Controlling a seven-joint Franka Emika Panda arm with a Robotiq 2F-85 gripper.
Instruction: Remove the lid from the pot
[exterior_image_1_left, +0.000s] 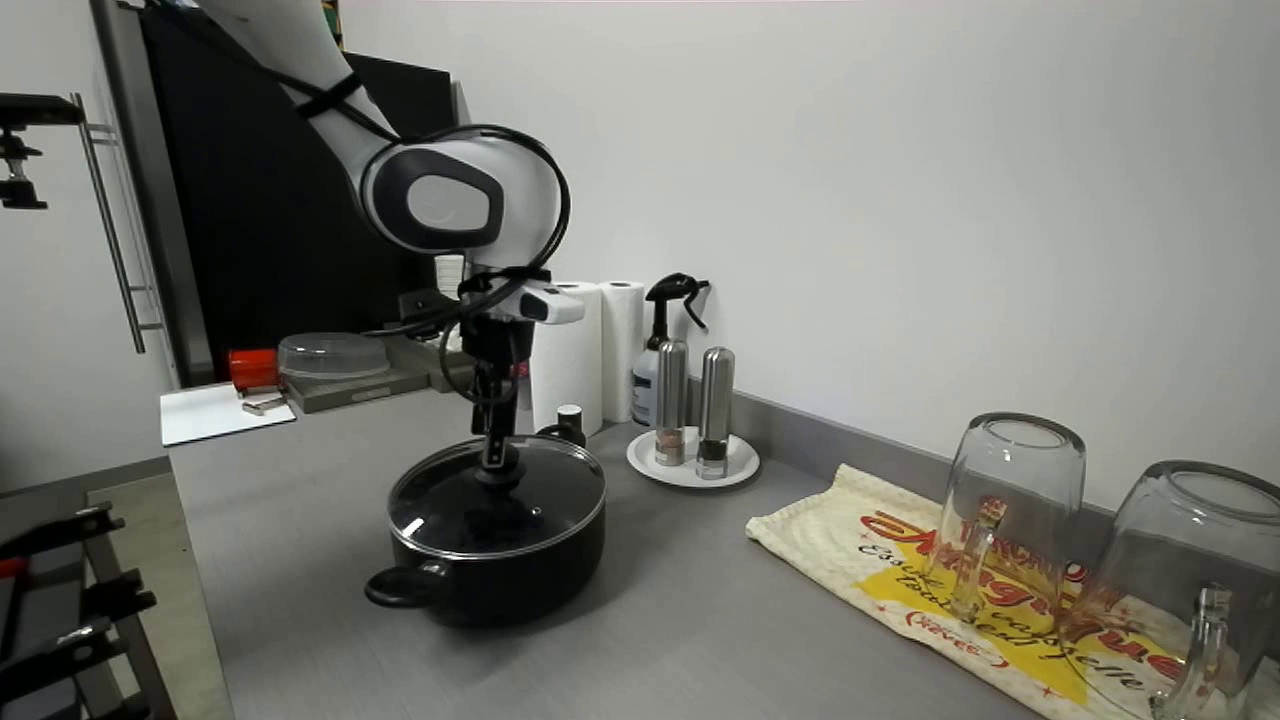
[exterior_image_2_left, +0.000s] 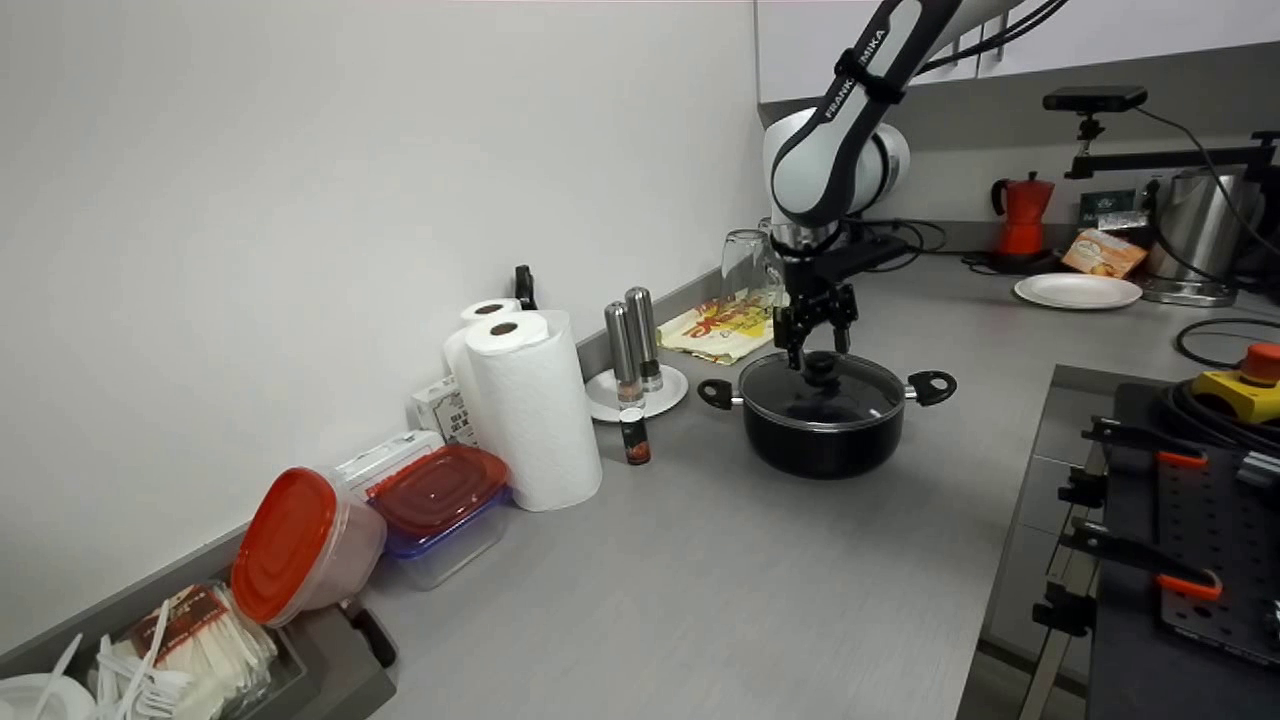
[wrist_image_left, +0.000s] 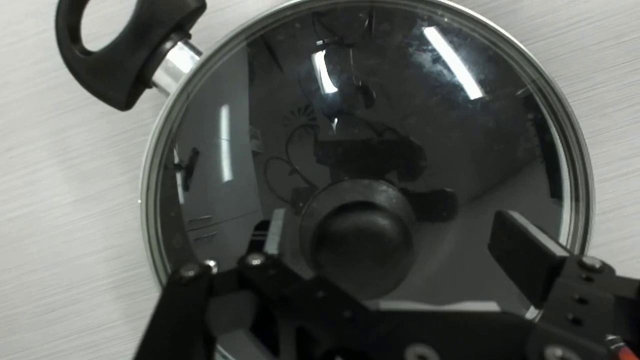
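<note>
Lid (wrist_image_left: 367, 160) on pot (exterior_image_2_left: 823, 448) — partly hidden behind fingers (wrist_image_left: 525, 260).

Even light; white glare streaks across lid (wrist_image_left: 370, 155), wrist view; soft shadow beside pot (exterior_image_1_left: 510, 575).

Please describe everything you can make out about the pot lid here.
The lid is round, slightly domed, dark and glossy, apparently glass; the wrist view shows bright reflections and a hazy patch on it. A metallic-looking rim circles it, and a round black knob stands at its centre. It rests level on the pot, covering it, with no gap visible. In the wrist view the open gripper straddles the knob with space on both sides; no contact shows.
</note>
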